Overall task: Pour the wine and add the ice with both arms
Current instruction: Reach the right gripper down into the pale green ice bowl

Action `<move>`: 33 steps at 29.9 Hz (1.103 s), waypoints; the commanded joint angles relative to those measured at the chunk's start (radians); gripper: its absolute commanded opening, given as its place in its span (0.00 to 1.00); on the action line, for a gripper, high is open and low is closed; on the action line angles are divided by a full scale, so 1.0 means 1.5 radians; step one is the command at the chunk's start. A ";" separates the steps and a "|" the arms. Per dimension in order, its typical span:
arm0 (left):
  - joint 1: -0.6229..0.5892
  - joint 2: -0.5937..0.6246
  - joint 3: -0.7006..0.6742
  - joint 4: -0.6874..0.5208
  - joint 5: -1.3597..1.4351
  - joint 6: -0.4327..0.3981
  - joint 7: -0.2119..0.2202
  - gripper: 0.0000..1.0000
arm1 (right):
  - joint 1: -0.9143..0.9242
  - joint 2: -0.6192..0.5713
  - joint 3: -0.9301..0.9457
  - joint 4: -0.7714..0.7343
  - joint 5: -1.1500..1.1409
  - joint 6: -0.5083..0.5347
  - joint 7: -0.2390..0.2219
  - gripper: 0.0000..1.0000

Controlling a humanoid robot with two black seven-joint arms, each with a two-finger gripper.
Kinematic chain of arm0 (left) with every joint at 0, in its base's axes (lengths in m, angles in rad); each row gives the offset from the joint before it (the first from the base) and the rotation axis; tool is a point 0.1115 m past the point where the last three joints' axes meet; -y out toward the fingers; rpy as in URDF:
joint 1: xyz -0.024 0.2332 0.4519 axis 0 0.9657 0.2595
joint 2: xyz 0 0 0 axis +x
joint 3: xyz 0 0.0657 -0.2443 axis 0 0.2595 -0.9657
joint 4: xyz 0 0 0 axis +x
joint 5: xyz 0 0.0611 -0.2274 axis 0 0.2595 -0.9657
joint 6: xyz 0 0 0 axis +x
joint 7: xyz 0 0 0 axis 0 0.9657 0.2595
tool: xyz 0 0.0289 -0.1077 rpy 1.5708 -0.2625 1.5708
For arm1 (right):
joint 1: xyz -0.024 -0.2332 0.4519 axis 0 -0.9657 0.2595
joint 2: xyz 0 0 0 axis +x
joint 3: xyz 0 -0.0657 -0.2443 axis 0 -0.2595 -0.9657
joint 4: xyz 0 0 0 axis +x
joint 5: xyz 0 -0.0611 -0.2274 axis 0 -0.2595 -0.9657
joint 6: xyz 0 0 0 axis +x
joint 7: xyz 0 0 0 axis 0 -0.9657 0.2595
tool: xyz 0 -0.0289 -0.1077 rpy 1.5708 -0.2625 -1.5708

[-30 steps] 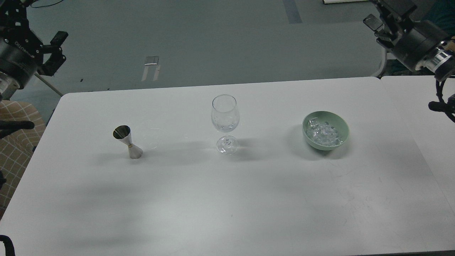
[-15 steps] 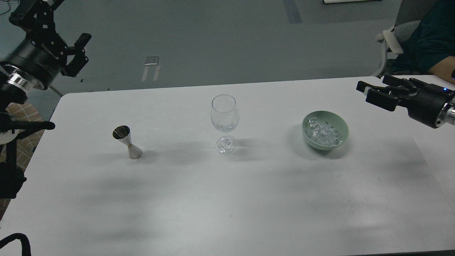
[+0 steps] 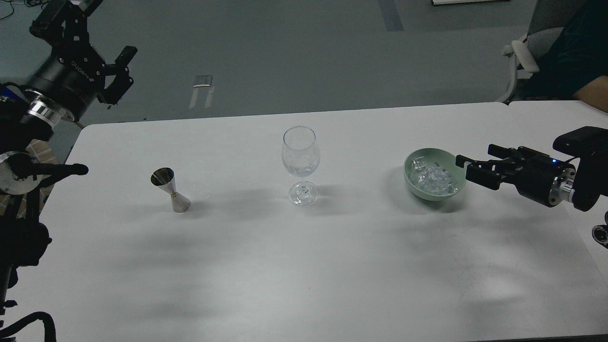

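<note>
A clear, empty wine glass (image 3: 300,159) stands at the table's middle. A steel jigger (image 3: 170,190) stands to its left. A pale green bowl (image 3: 408,173) at the right holds a pile of clear ice cubes (image 3: 430,179). My right gripper (image 3: 475,157) is open and empty, lying level, with its fingertips just at the bowl's right rim. My left gripper (image 3: 92,40) is open and empty, high at the far left, beyond the table's back left corner and well away from the jigger.
The white table (image 3: 304,266) reaches the front edge of the view. A second table (image 3: 546,114) adjoins it at the right. A chair (image 3: 522,52) and a seated person (image 3: 579,57) are at the back right.
My right arm has swung down from the upper right corner to the bowl's right rim. My left gripper has shifted to the right. The glass, jigger and bowl have not moved.
</note>
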 commanded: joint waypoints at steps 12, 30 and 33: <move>0.004 -0.001 0.000 -0.014 0.000 -0.001 0.000 0.97 | 0.071 0.039 -0.099 -0.054 -0.005 0.005 0.000 0.53; 0.007 -0.008 0.000 -0.017 0.000 -0.001 0.000 0.97 | 0.108 0.119 -0.146 -0.133 -0.005 0.006 -0.003 0.55; 0.007 -0.008 0.000 -0.017 0.000 -0.001 0.000 0.97 | 0.108 0.121 -0.147 -0.135 -0.005 0.008 -0.004 0.57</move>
